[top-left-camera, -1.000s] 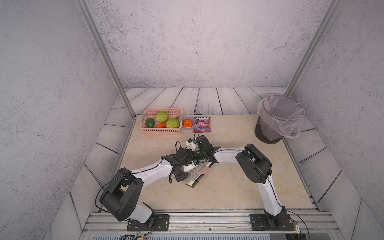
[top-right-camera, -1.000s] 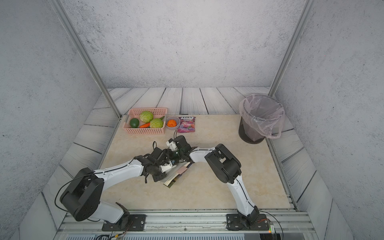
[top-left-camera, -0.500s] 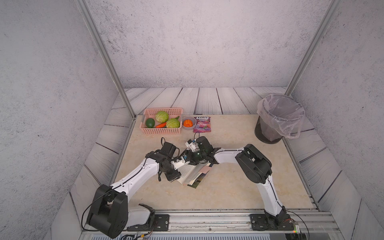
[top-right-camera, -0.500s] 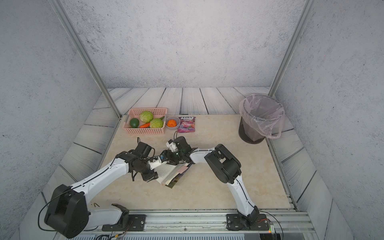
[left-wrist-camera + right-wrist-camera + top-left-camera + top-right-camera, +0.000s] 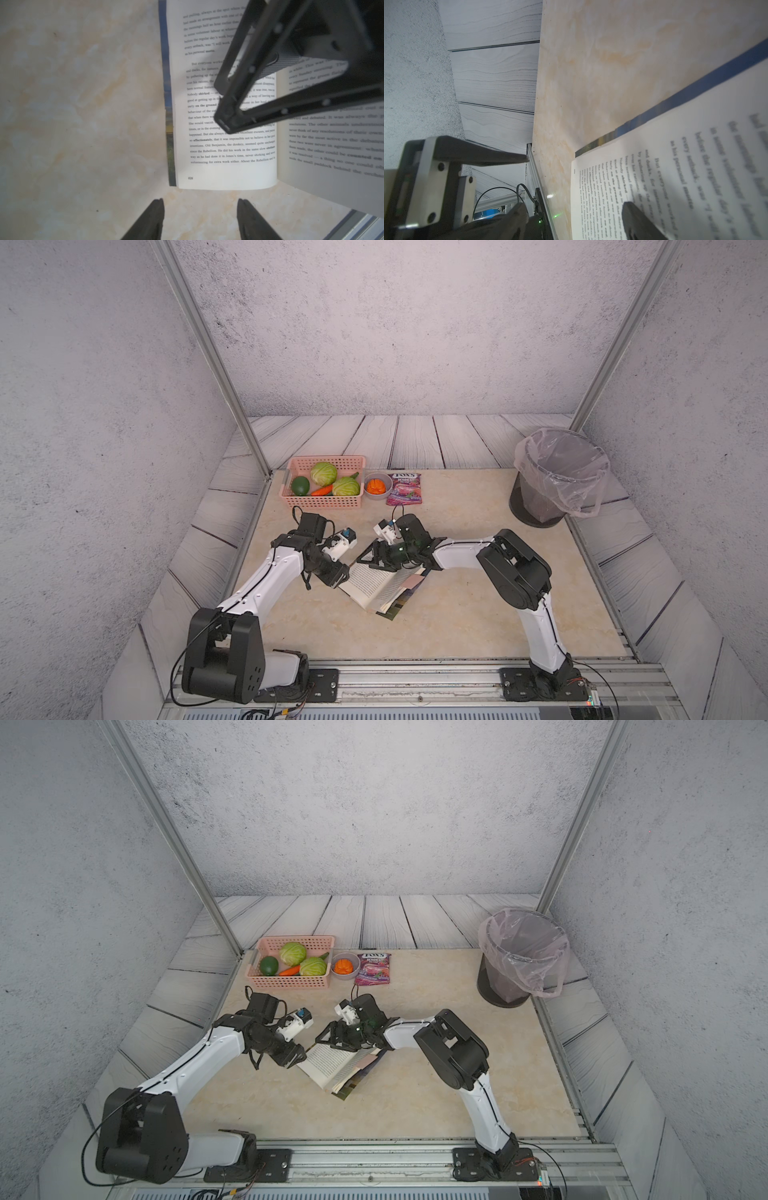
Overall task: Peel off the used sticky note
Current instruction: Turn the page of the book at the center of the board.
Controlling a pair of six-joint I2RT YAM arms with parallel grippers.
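sticky note (image 5: 412,581) nr right pincer (image 5: 369,558), apart

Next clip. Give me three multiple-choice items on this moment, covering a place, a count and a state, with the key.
1. Where is the small pink sticky note?
A. on the open paperback book, at its page edge
B. inside a bin
C. in a basket

2. How many round green cabbages lie in the pink plastic basket?
A. one
B. two
C. four

3. The left gripper is:
A. shut on the note
B. shut on a page
C. open, holding nothing

Key:
1 A, the note juts from the book's right-hand pages.
2 B, two pale green heads show in both top views.
3 C, its jaws stand apart with nothing between them.
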